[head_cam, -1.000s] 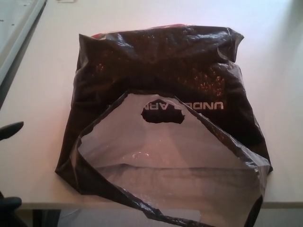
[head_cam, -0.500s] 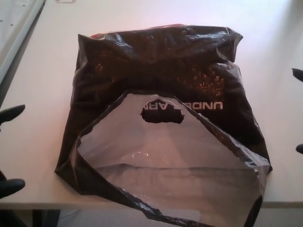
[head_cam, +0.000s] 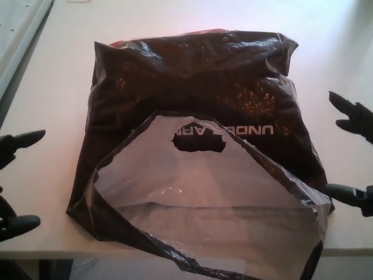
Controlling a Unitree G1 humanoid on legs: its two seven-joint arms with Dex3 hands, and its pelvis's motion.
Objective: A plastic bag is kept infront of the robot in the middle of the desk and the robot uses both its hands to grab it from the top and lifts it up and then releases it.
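A dark brown plastic bag (head_cam: 198, 87) with white lettering lies on the pale desk (head_cam: 46, 111), its mouth (head_cam: 204, 186) gaping toward me and a cut-out handle (head_cam: 198, 142) at the upper flap. My left hand (head_cam: 14, 181) stands at the picture's left edge, fingers spread apart, clear of the bag. At the right edge is my right hand (head_cam: 352, 154), fingers apart, its lower finger (head_cam: 344, 193) close to the bag's right corner. Neither hand holds anything.
The desk's front edge (head_cam: 46, 252) runs just under the bag's mouth, which overhangs it. A light grey panel (head_cam: 20, 35) borders the desk at the upper left. Something red (head_cam: 125, 42) peeks out behind the bag's far edge.
Both hands have come further into view from the sides, moving inward toward the bag. The bag has not moved.
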